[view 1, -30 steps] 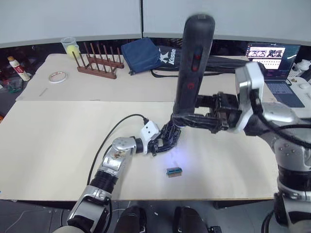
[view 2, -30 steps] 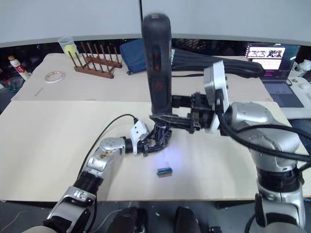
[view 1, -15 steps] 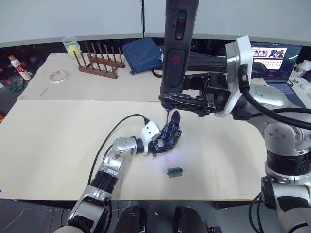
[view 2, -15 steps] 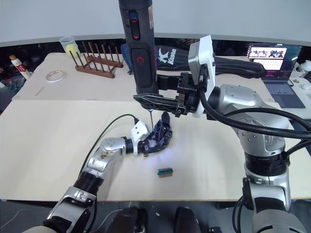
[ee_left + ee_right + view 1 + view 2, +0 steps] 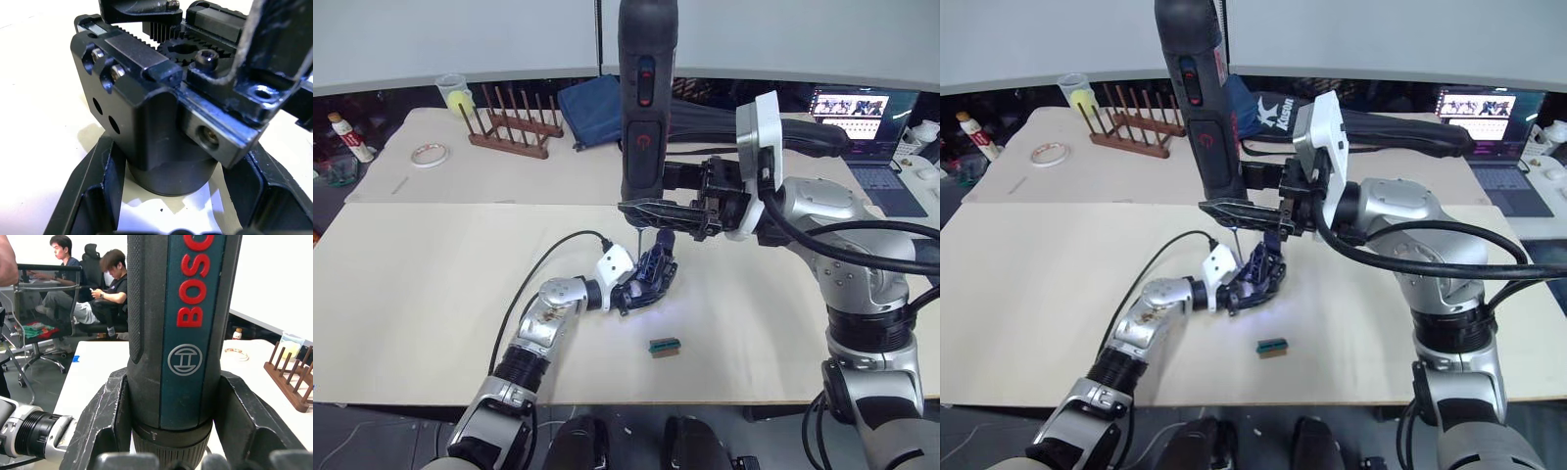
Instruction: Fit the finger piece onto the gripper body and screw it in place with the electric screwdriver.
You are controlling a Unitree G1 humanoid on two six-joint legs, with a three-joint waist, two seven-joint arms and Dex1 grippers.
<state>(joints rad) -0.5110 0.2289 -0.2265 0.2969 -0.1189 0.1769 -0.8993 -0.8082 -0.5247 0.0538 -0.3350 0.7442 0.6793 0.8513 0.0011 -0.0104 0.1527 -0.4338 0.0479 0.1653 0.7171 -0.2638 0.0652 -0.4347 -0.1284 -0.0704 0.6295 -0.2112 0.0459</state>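
Observation:
The electric screwdriver [image 5: 644, 98] stands upright over the table's middle, black with red markings. My right gripper [image 5: 658, 209] is shut on its lower end, and its fingers [image 5: 105, 421] clamp the barrel [image 5: 178, 333]. The thin bit [image 5: 637, 235] points down at the gripper body [image 5: 649, 276], a chunky black block with a pointed finger rising from it. My left gripper [image 5: 638, 291] is shut on that body; its fingers [image 5: 100, 191] hug the round base [image 5: 168, 171]. I cannot tell if the bit touches. The finger piece is hidden among the black parts.
A small green-and-brown block [image 5: 664, 345] lies just in front of the gripper body. At the back stand a wooden rack [image 5: 514, 127], a blue bag [image 5: 600, 110], a long black bag [image 5: 773, 125], a tape roll [image 5: 430, 155] and a laptop [image 5: 867, 132]. People sit at desks [image 5: 98, 293].
My right arm has carried the screwdriver to the left and stood it straighter, turning it about its axis; its bit now hangs over the gripper body. The left gripper has held still.

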